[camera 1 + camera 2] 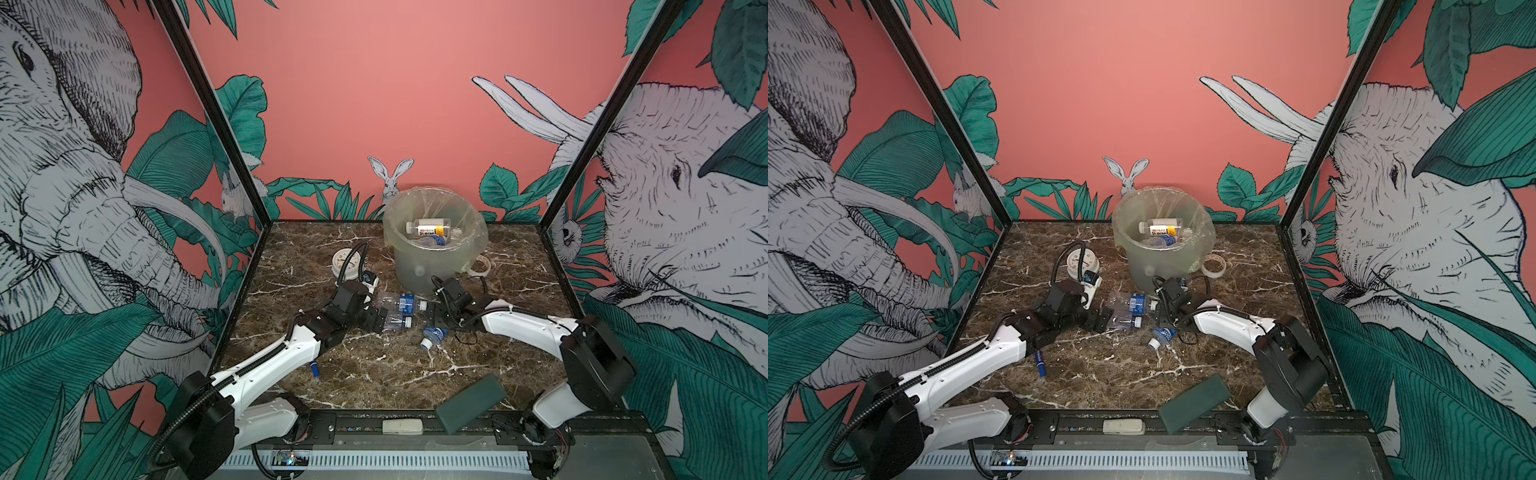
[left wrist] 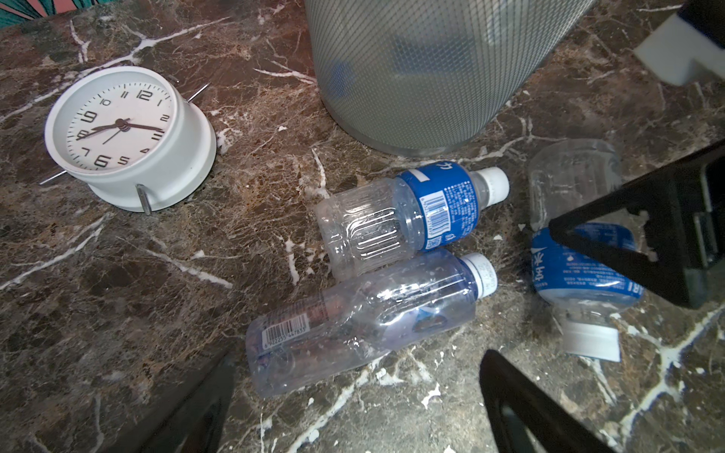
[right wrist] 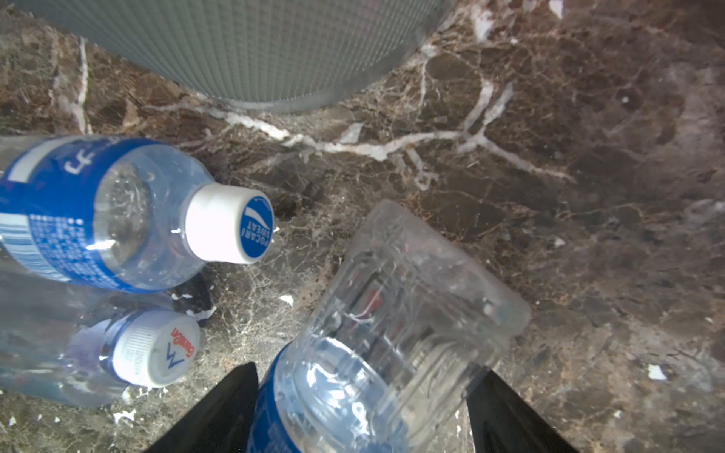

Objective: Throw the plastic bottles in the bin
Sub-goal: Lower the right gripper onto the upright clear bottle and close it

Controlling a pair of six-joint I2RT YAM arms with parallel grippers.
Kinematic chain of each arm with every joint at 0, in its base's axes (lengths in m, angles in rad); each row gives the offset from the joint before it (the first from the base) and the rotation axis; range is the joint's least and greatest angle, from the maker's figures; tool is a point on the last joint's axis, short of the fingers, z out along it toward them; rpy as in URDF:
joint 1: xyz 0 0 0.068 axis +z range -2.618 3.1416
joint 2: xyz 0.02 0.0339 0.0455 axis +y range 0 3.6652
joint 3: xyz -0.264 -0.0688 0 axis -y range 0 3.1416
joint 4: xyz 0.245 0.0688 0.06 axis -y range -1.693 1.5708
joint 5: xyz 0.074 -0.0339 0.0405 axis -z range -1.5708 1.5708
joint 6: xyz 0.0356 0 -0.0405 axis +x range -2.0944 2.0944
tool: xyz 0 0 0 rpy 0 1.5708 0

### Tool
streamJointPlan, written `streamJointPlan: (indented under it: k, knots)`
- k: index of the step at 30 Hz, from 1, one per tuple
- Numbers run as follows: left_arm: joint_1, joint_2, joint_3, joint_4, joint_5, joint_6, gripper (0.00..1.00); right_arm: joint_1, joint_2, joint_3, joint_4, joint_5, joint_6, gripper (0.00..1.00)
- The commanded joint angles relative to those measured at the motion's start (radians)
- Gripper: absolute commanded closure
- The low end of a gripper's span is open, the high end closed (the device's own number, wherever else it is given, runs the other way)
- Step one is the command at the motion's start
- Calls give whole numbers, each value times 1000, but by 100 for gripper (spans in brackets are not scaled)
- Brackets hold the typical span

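Clear plastic bottle with a blue label and white cap (image 3: 392,333) lies sideways on the brown marble table (image 1: 374,374) near the round grey-green bag-lined bin (image 1: 432,262), between the wide-set jaws of the right gripper (image 3: 368,368), contact unclear, while the left gripper (image 2: 359,353) gapes empty just beside two more clear plastic bottles (image 2: 365,317).
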State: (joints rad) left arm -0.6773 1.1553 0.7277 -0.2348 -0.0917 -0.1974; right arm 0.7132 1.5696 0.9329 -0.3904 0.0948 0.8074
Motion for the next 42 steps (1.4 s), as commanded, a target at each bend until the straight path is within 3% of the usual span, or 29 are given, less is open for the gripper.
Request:
streamJointPlan:
  k: [1,14,23,25,30,42]
  knots:
    - [5,-11,-5,-1,6,3,2,-2,-3,-16,-28,16,-19,15]
    - [4,-3,0,-1,12,-1,2,-5,17,-61,-22,20,-43,16]
    - [5,8,-9,6,20,-12,2,-4,19,-86,3,25,-85,35]
    - [5,9,-11,9,19,-14,2,-4,10,-95,12,22,-102,45]
    - [5,25,-20,21,28,-17,2,13,-101,-185,90,30,-131,56]
    - [4,100,-11,67,66,-33,2,104,-488,-351,117,193,-297,60]
